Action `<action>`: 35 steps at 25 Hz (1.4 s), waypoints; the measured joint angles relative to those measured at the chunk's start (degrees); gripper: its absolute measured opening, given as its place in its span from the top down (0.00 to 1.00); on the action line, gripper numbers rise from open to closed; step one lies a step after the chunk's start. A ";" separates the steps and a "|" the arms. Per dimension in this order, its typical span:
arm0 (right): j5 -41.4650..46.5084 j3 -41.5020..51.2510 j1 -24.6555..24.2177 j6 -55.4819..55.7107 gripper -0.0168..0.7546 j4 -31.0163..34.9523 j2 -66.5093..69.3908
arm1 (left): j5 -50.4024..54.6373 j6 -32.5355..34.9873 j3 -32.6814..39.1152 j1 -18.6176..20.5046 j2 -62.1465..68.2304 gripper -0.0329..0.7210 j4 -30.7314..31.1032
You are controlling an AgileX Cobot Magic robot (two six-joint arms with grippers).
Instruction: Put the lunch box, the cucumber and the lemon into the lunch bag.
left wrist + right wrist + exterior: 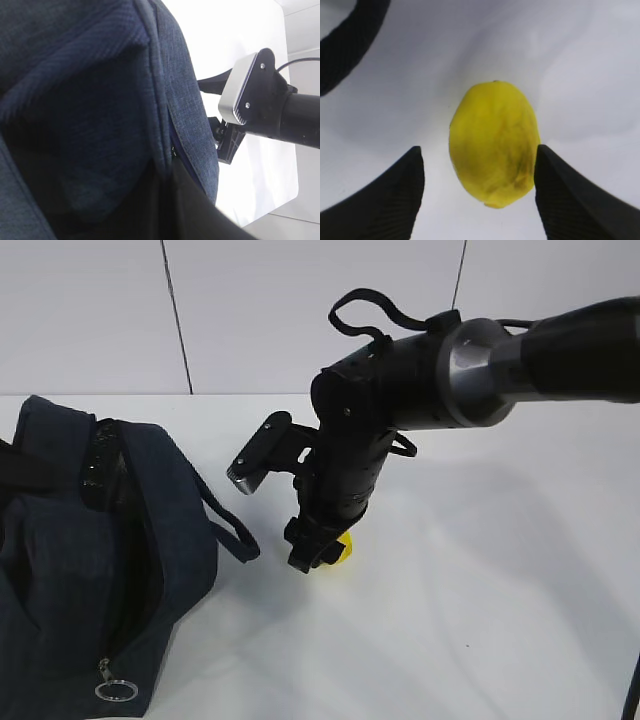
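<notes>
One lemon [494, 142] is filling the centre of the right wrist view, bright yellow, oval, faintly mottled, lying on the white table [580, 60]. Its right side is touching or almost touching one ribbed black finger [570, 200] of the right gripper [479, 192], whose jaws are standing wide open around it with a clear gap at the left. Lower left in the exterior view, the lunch bag [70, 570] is slumping, dark navy woven fabric, its mouth gaping, a metal ring pull [115, 690] hanging at the bottom edge. Its strap handle [232, 530] is looping toward the lemon. Bag fabric is crowding the left wrist view, hiding the shut left gripper.
</notes>
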 joint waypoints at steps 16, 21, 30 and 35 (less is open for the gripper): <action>-0.40 0.00 0.00 4.73 0.30 -6.10 0.00 | -0.17 0.00 0.00 0.00 0.00 0.96 0.09; 0.09 0.00 0.00 2.45 0.30 -3.77 0.00 | -0.17 0.00 0.00 0.00 0.00 0.96 0.09; 0.91 0.00 0.00 0.80 0.30 -0.32 0.00 | -0.26 0.00 0.00 0.00 0.00 0.96 0.09; 1.03 0.00 0.00 0.14 0.30 0.70 0.00 | -0.26 0.00 0.00 0.00 0.00 0.96 0.09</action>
